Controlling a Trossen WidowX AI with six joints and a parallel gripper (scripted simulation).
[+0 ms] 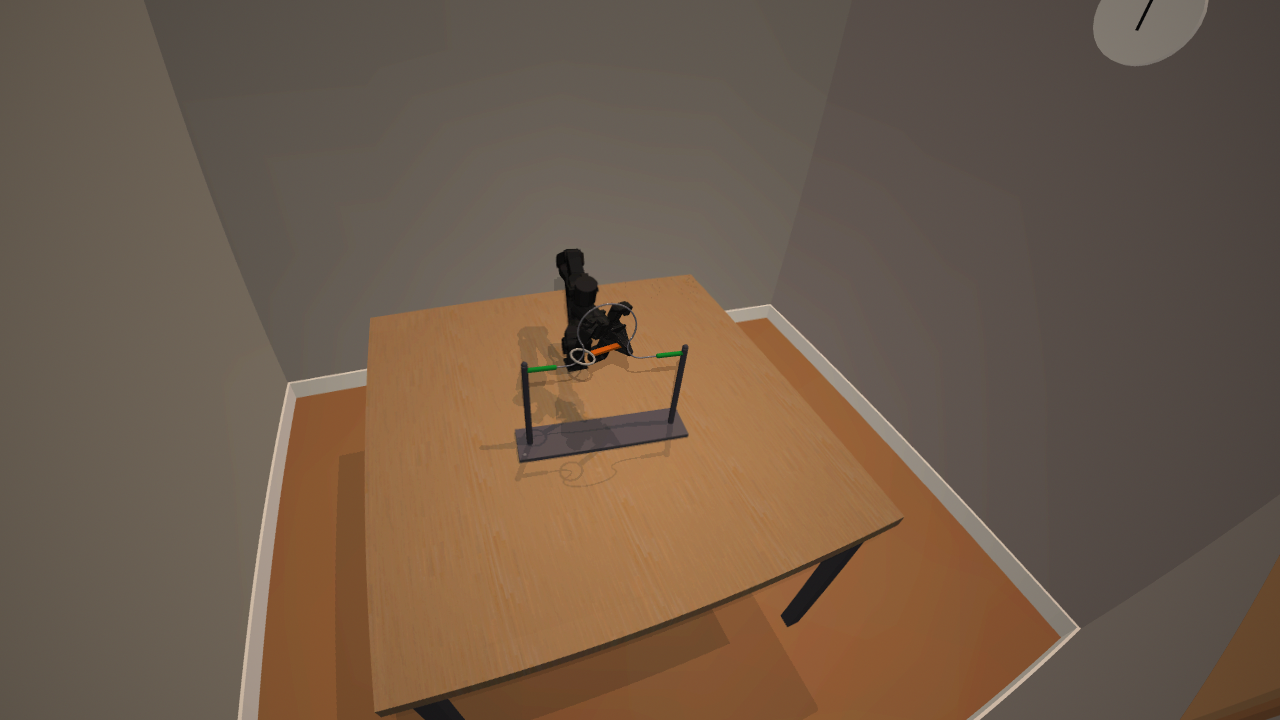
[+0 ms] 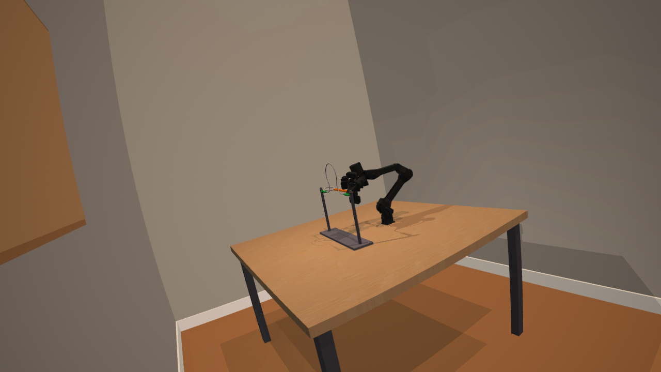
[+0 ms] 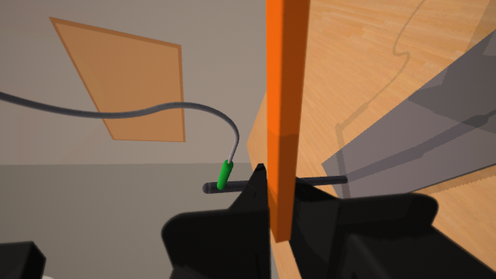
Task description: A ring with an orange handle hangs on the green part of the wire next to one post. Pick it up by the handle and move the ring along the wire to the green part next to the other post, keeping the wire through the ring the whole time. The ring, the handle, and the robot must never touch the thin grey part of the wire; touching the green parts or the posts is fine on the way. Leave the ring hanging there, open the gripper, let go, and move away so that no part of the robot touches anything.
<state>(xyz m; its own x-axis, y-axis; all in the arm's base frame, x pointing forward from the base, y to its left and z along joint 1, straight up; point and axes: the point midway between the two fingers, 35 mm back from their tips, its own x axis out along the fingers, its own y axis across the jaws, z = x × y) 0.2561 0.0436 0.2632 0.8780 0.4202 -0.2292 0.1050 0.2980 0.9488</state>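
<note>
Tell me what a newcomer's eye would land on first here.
The orange handle stands out first, clamped in the black gripper and filling much of the wrist view's height. Next comes the wire's tall loop, rising above the two dark posts, with a bright green part beside a post.

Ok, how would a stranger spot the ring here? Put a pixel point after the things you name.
Find the two dark posts (image 1: pixel 527 402) (image 2: pixel 325 210) on the grey base (image 1: pixel 601 437) (image 2: pixel 345 238). Between their tops runs the looping wire (image 1: pixel 636 324) (image 2: pixel 326 168). The ring (image 1: pixel 572 361) (image 2: pixel 325 188) is the small pale hoop, set apart from the wire's larger loop by its orange handle (image 1: pixel 605 349) (image 2: pixel 340 190) (image 3: pixel 284 116).
</note>
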